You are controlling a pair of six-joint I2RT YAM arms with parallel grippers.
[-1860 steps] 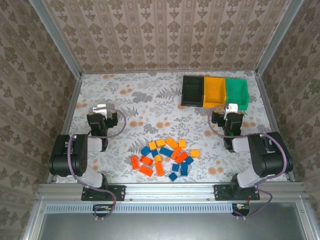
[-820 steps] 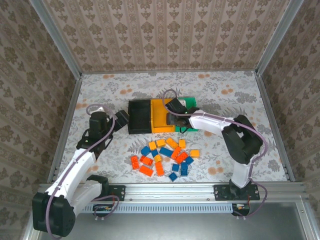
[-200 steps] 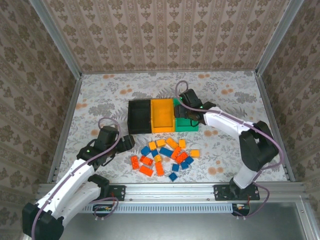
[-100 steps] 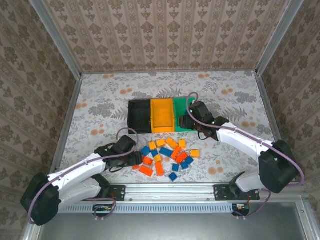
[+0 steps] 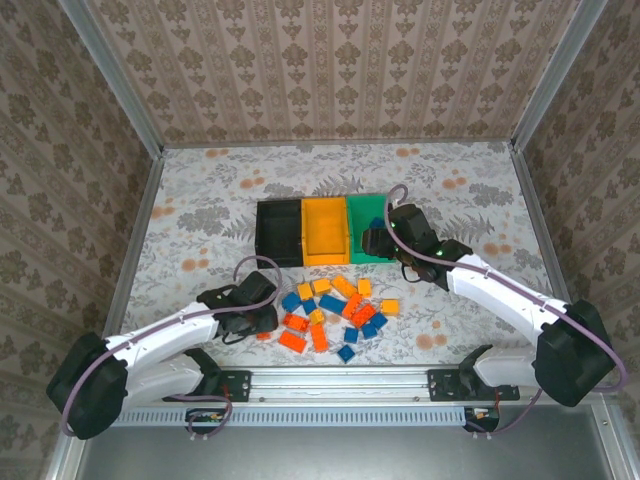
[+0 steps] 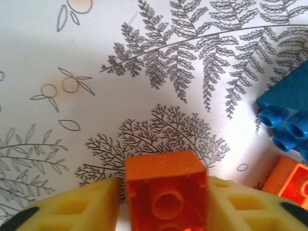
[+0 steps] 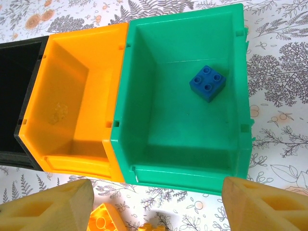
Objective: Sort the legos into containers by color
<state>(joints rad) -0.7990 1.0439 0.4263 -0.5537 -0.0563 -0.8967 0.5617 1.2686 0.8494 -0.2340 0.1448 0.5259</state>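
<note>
The legos lie in a loose pile of yellow-orange, red-orange and blue bricks at the table's front middle. My left gripper is down at the pile's left end. In the left wrist view it is closing on a red-orange brick, with the yellow fingers on either side of it. The containers stand behind the pile: black, yellow-orange and green. My right gripper hangs open over the green bin's front wall. One blue brick lies inside that bin.
A blue brick and another red-orange brick lie just right of the one between the left fingers. A yellow-orange brick sits below the right gripper. Metal rails edge the table, with bare patterned cloth left of and behind the bins.
My left gripper came down at the pile's left end and is closing on the red-orange brick. The right gripper drew back from over the green bin to its front edge.
</note>
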